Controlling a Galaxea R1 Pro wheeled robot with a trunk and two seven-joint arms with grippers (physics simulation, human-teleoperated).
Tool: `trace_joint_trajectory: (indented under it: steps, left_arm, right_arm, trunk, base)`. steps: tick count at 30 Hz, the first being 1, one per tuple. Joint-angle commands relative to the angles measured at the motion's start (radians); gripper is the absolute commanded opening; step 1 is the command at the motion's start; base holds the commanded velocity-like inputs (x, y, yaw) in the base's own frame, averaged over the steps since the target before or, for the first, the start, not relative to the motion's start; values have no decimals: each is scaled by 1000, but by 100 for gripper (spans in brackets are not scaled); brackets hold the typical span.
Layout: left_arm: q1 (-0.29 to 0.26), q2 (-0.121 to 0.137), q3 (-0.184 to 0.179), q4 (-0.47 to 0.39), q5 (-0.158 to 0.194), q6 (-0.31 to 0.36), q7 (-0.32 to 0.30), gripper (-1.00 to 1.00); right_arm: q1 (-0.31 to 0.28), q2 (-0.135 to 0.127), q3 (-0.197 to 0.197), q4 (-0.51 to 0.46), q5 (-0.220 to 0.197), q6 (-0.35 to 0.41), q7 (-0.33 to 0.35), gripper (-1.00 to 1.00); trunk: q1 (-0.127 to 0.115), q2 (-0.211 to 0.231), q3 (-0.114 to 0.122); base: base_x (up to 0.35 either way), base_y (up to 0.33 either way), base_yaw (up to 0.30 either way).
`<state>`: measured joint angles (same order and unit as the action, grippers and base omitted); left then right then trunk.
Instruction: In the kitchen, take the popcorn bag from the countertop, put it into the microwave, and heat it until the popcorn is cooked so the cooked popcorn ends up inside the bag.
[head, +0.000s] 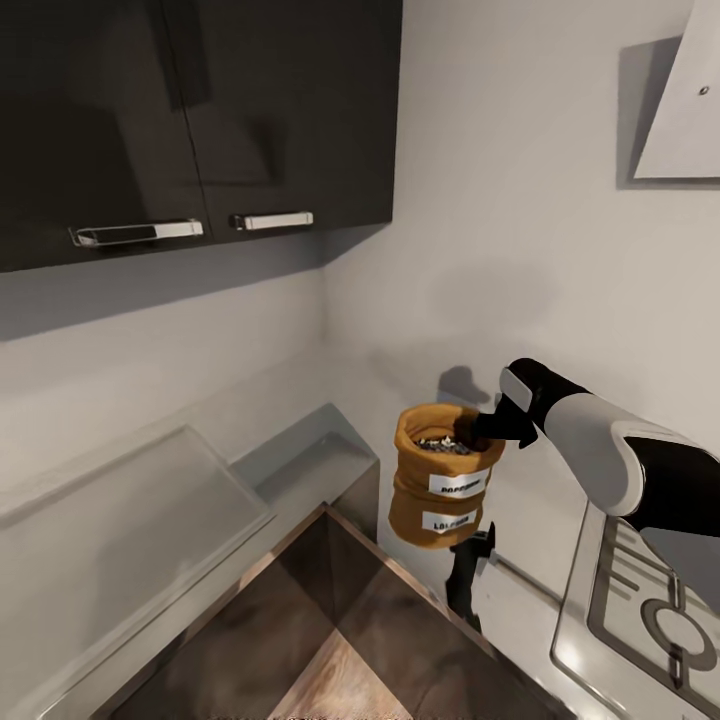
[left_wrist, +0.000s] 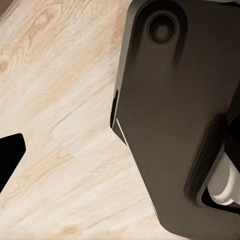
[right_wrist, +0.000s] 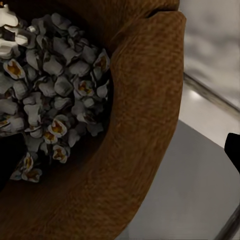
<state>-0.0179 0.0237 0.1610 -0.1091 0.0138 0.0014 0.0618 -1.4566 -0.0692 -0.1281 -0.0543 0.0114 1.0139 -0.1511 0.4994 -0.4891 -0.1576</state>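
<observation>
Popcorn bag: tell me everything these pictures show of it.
The popcorn bag is a small tan-brown sack of coarse woven-looking cloth with a thick rolled-down rim and one white label with dark print too blurred to read. It stands upright on the countertop in front of the pale wall, with the right claw open around its rim. Its open mouth shows a heap of puffed pale popcorn with orange-brown centres.
</observation>
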Motion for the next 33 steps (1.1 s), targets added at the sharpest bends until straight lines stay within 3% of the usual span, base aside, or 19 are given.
trace_joint_trajectory:
  steps: [1, 30, 31, 33]
  left_arm:
    - [-1, 0, 3, 0, 2, 0, 1, 100]
    - [-1, -1, 3, -1, 2, 0, 1, 100]
    - [-1, -1, 3, 0, 2, 0, 1, 100]
    - [-1, -1, 3, 0, 2, 0, 1, 100]
  right_arm:
    - [-1, 0, -9, -1, 1, 3, -7, 100]
    - [-1, -1, -10, -1, 1, 3, -7, 100]
    - [-1, -1, -10, -1, 1, 3, -7, -100]
    - [-1, -1, -10, -1, 1, 3, -7, -100]
  trunk:
    - [0, -2, -3]
    - [0, -2, -42]
    - [0, -2, -42]
    - [0, -2, -42]
  base:
    - [0, 0, 0]
    - [0, 0, 0]
    - [0, 0, 0]
    - [0, 0, 0]
